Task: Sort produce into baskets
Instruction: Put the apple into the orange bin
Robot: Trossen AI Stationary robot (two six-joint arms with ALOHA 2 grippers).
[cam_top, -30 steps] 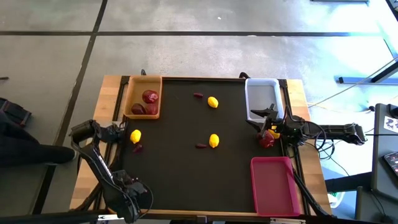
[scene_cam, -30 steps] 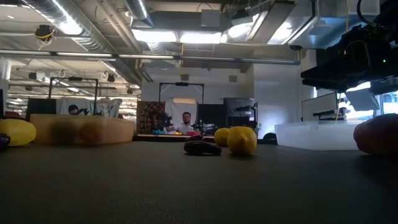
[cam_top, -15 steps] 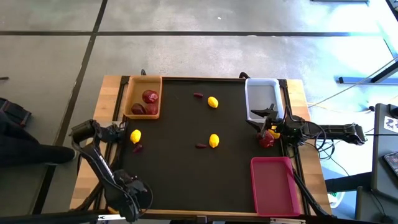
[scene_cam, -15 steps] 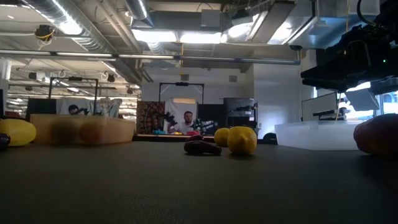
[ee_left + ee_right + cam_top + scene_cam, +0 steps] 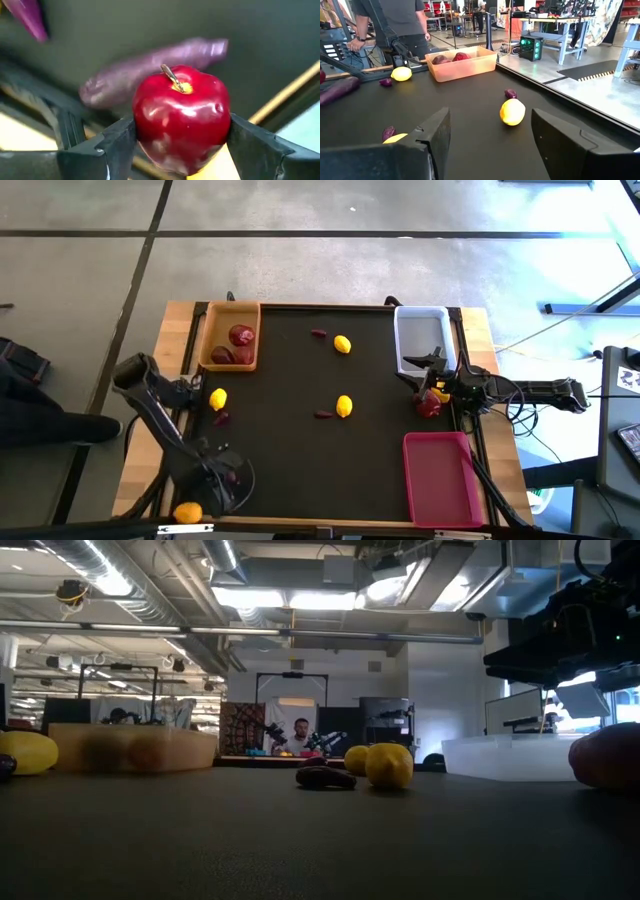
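My left gripper (image 5: 228, 480) hangs over the mat's near left corner, shut on a shiny red apple (image 5: 181, 115). Under it lies a long purple piece (image 5: 150, 70). An orange fruit (image 5: 187, 512) sits at the near left corner. The tan basket (image 5: 231, 360) at the far left holds dark red fruits (image 5: 240, 336). Yellow lemons (image 5: 217, 398), (image 5: 343, 344), (image 5: 344, 407) and small purple pieces (image 5: 318, 333), (image 5: 324, 415) lie on the mat. My right gripper (image 5: 490, 140) waits open and level at the right edge, beside a red fruit (image 5: 430, 406). My left gripper pinches the apple between its two fingers, on opposite sides of its widest part (image 5: 142, 125). The fingers come from above, pointing down. The apple sits upright with its stem (image 5: 172, 80) toward the wrist, lifted clear of the mat.
The white basket (image 5: 425, 315) stands at the far right and the pink basket (image 5: 441, 480) at the near right. A yellow lemon and a purple piece (image 5: 222, 418) lie close to the left arm. A person (image 5: 395, 20) stands beyond the table's left side.
My left gripper has risen and gone toward the table's right edge, rolling a little. The red apple now shows between its fingers, lifted off the mat. The orange fruit at the near left corner has come into view from under the gripper.
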